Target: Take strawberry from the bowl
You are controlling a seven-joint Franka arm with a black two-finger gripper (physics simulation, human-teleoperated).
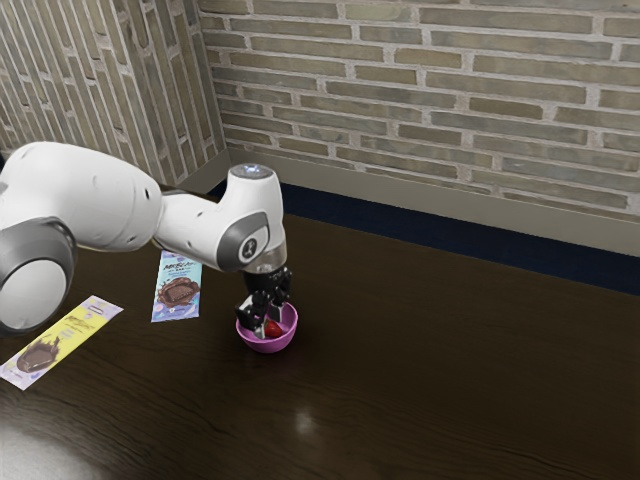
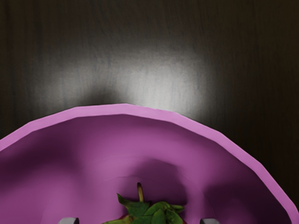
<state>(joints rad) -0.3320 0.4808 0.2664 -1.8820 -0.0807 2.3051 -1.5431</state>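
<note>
Your end effector (image 1: 264,318) is released, reaching into the pink bowl (image 1: 268,345) on your bench (image 1: 420,360); its fingertips flank the strawberry (image 2: 158,216), gaps both sides.

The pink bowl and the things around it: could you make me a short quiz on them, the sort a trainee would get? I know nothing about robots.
1. Multiple choice. What is in the pink bowl?
A) a lemon
B) a strawberry
C) a spoon
2. True or false. The fingers stand apart, with the strawberry between them.
3. Short answer. In the exterior view, which lies nearer the bowl: the light blue packet or the yellow packet?

Key: 1 B; 2 true; 3 light blue packet
</note>
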